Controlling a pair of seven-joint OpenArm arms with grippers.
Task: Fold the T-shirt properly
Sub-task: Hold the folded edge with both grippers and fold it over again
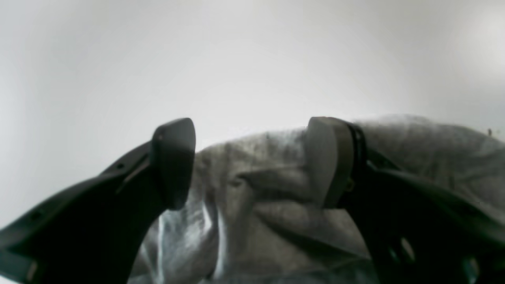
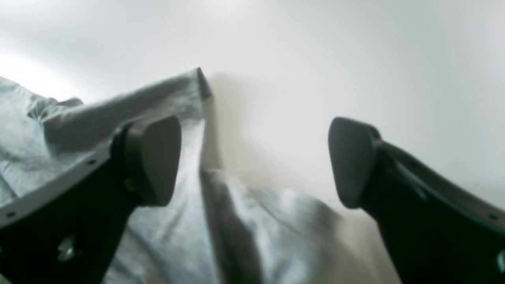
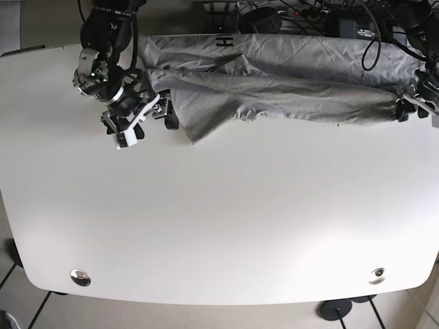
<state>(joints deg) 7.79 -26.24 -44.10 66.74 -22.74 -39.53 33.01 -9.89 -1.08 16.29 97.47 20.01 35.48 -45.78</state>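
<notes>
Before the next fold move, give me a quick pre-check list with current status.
1. Left gripper open: ok, pads apart with grey T-shirt fabric visible between them.
2. Right gripper open: ok, pads wide apart at the shirt's edge, one pad over cloth, the other over bare table.
3. Either gripper actually pinching fabric: not ok, neither is closed on cloth.
4. Shirt laid flat: not ok, it is bunched and creased along the far edge, one corner drooping toward the table's middle.
5. Fold area free: ok, no other objects on the near tabletop.
6. Cables behind the table clear of the arms: cannot tell.
</notes>
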